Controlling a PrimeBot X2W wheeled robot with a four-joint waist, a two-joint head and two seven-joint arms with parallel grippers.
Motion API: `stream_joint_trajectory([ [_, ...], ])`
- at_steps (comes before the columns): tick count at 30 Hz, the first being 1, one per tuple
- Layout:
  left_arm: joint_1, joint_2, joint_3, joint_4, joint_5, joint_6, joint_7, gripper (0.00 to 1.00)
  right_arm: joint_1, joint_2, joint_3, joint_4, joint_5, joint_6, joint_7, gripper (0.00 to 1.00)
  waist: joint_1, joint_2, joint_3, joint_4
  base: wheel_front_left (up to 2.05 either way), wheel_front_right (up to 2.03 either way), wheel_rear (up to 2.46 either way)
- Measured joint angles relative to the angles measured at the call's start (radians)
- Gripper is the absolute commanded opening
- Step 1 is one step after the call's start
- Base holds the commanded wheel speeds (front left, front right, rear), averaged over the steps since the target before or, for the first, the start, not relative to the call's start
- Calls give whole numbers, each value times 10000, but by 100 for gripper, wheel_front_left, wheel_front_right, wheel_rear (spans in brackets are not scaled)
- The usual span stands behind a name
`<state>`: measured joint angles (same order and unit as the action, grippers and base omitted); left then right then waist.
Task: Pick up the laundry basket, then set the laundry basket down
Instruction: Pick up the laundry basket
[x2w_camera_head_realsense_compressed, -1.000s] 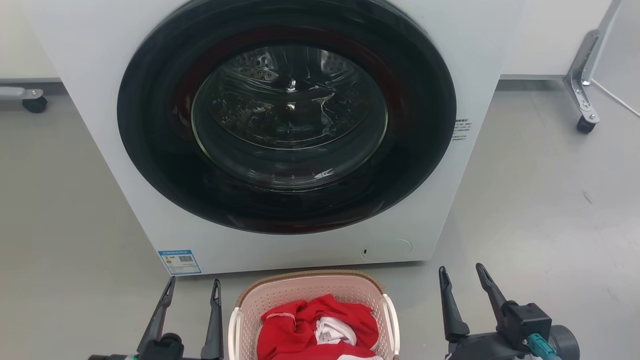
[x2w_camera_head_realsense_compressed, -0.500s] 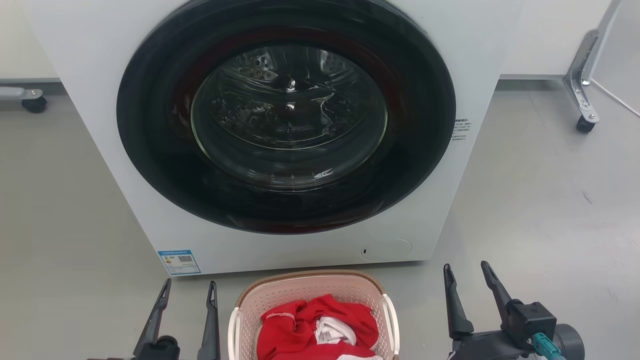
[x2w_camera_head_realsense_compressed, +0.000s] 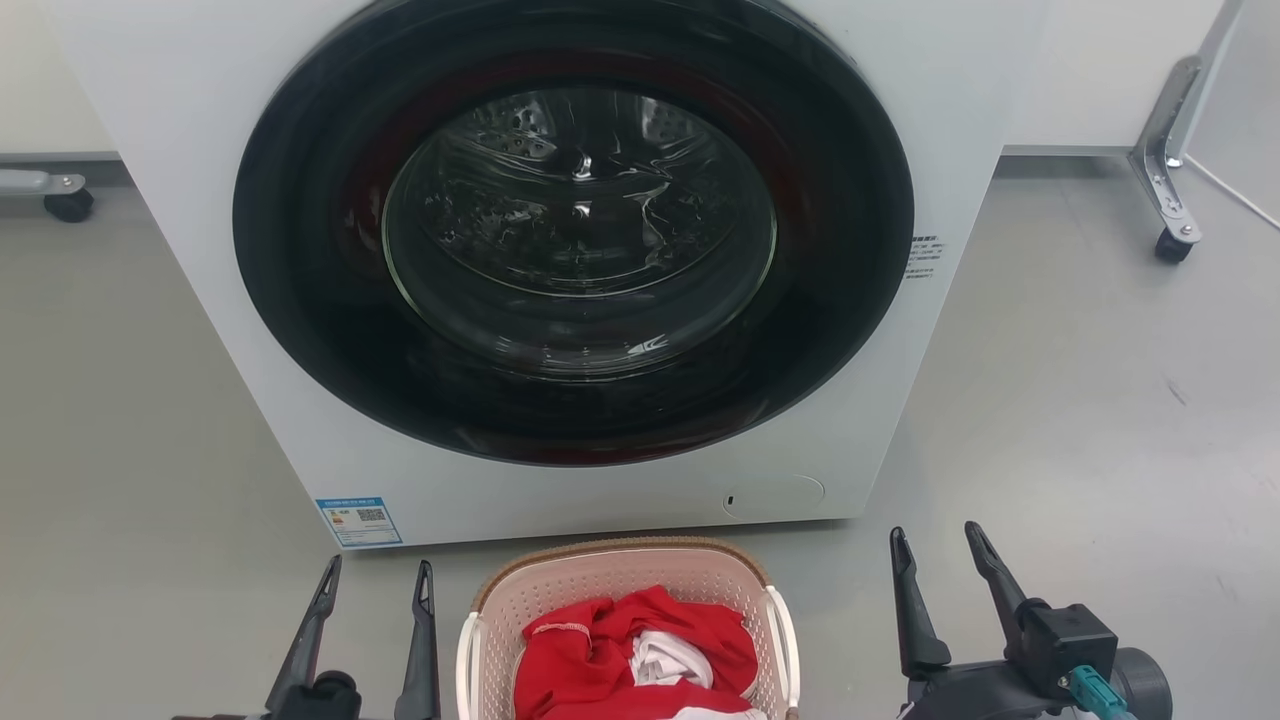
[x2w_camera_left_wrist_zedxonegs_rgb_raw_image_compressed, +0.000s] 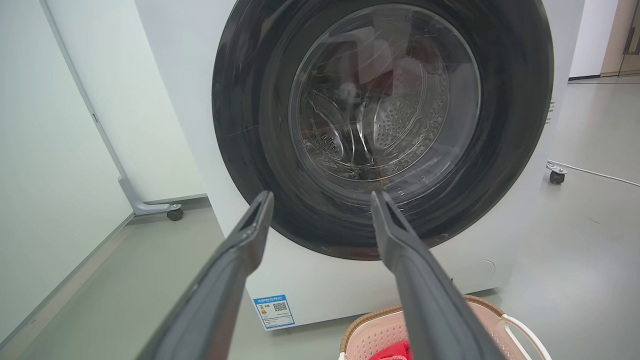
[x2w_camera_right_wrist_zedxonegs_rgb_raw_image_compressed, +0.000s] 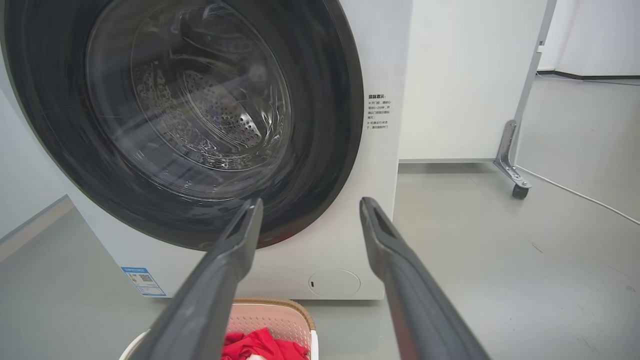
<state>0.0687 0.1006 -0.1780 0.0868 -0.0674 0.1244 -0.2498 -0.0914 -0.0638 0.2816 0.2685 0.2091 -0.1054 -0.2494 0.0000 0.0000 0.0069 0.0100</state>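
Note:
The laundry basket (x2w_camera_head_realsense_compressed: 620, 580), pale pink and perforated with a brown rim and white side handles, stands on the floor in front of the washing machine, at the bottom middle of the head view. Red and white clothes (x2w_camera_head_realsense_compressed: 630, 660) lie in it. My left gripper (x2w_camera_head_realsense_compressed: 378, 575) is open just left of the basket, holding nothing. On the basket's right, a little farther off, my right gripper (x2w_camera_head_realsense_compressed: 935, 540) is open too. The left wrist view catches the basket's rim (x2w_camera_left_wrist_zedxonegs_rgb_raw_image_compressed: 370, 320) beside its spread fingers, and the right wrist view shows the basket (x2w_camera_right_wrist_zedxonegs_rgb_raw_image_compressed: 280, 320) low between its fingers.
A white washing machine (x2w_camera_head_realsense_compressed: 560, 500) with a large dark round door (x2w_camera_head_realsense_compressed: 575, 230) rises right behind the basket. Wheeled metal legs of white panels stand at the far right (x2w_camera_head_realsense_compressed: 1165, 200) and far left (x2w_camera_head_realsense_compressed: 60, 195). Grey floor spreads to both sides.
The left gripper has hardly moved. The right gripper has shifted a little right and up. The basket has not moved.

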Motion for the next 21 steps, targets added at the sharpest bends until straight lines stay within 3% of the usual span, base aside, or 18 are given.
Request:
stream_joint_trajectory([
  [9,14,-25,12,-119,8,0,-2,100,54,21,-59,-81,0,96,0,100,0,0,148,-2,0,0,0],
  [21,-526,-54,-27,-128,63,-25,-2,100,-437,12,-368,-182,-29,313,0,100,0,0,1209,59,0,0,0],
])
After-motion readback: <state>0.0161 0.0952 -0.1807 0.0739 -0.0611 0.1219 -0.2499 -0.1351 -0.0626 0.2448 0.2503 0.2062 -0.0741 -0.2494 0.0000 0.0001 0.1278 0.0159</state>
